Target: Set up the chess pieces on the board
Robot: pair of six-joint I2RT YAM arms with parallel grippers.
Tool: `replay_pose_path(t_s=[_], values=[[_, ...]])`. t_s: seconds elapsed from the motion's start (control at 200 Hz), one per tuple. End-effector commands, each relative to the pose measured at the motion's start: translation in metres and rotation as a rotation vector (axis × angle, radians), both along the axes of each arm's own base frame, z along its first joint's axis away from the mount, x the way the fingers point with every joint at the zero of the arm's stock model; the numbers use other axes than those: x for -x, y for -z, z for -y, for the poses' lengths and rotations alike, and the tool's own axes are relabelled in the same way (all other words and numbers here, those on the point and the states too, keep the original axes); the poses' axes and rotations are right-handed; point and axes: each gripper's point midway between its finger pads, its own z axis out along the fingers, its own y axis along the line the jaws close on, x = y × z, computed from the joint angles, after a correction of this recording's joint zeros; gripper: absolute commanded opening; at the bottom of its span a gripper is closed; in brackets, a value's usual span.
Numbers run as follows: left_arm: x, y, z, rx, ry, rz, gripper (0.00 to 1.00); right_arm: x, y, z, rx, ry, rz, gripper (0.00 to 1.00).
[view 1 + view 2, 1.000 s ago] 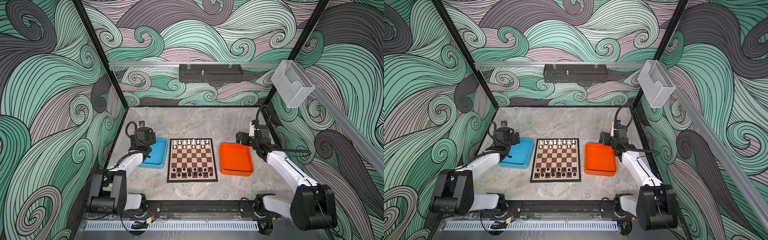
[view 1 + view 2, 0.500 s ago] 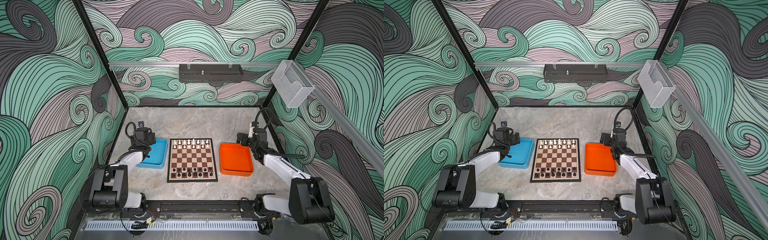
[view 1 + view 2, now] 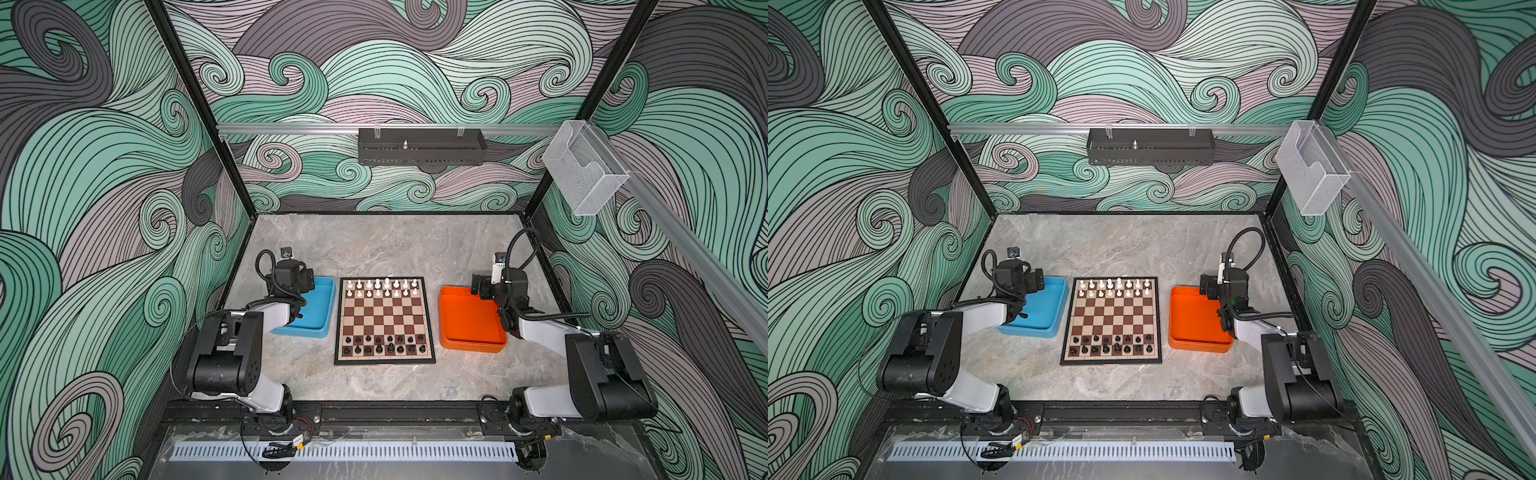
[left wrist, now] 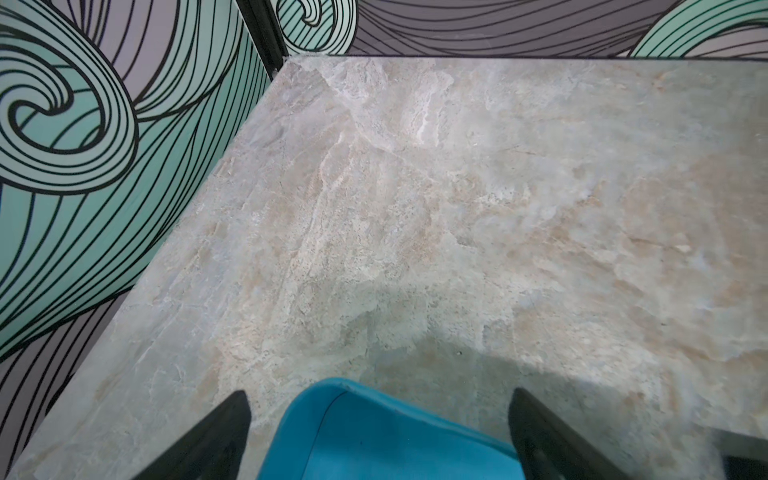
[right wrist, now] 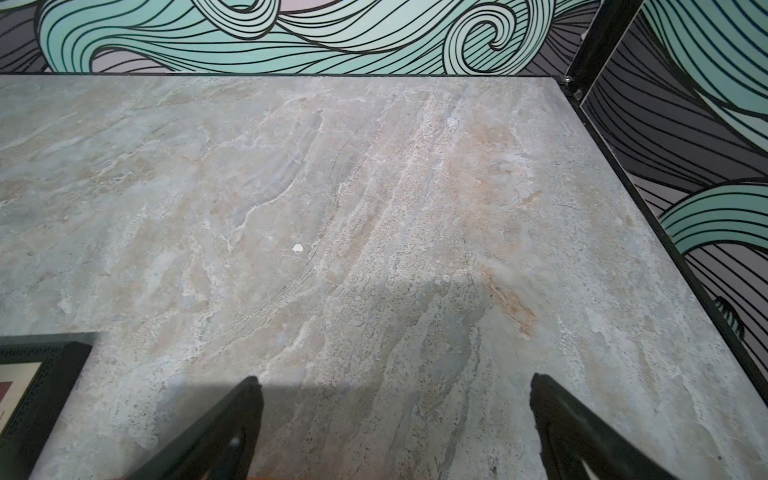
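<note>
All chess pcs [image 3: 377,284] on board [image 3: 384,318].

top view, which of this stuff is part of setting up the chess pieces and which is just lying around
Part of the job: chessboard, white chess pieces, black chess pieces.

Just lying about: blue tray, orange tray, clear plastic holder, black rack on the back rail.
</note>
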Motion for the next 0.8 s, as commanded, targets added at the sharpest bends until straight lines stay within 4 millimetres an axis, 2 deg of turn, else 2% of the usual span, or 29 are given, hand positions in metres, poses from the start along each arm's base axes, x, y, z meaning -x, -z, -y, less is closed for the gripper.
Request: replay_pose_path(t_s=[0.0, 0.2, 0.41, 0.666, 0.711, 0.796], values=[[-0.004, -0.007, 0.000, 0.007, 0.011, 0.042, 0.99, -0.011, -0.014, -0.005, 0.027, -0.049, 0.123, 1.00], [-0.003, -0.008, 0.003, 0.014, 0.032, 0.055, 0.99, -0.012, -0.003, 0.001, -0.008, -0.044, 0.117, 1.00], [-0.003, -0.008, 0.003, 0.014, 0.031, 0.059, 0.99, -0.014, -0.001, 0.004, -0.026, -0.037, 0.107, 1.00], [0.003, -0.004, 0.017, 0.043, 0.131, 0.104, 0.99, -0.015, -0.001, 0.008, -0.056, -0.037, 0.107, 1.00], [0.004, 0.001, 0.017, 0.039, 0.142, 0.119, 0.99, -0.014, 0.000, 0.006, -0.056, -0.045, 0.106, 1.00], [0.003, -0.001, 0.017, 0.040, 0.144, 0.129, 0.98, -0.013, 0.000, 0.003, -0.059, -0.069, 0.115, 1.00]])
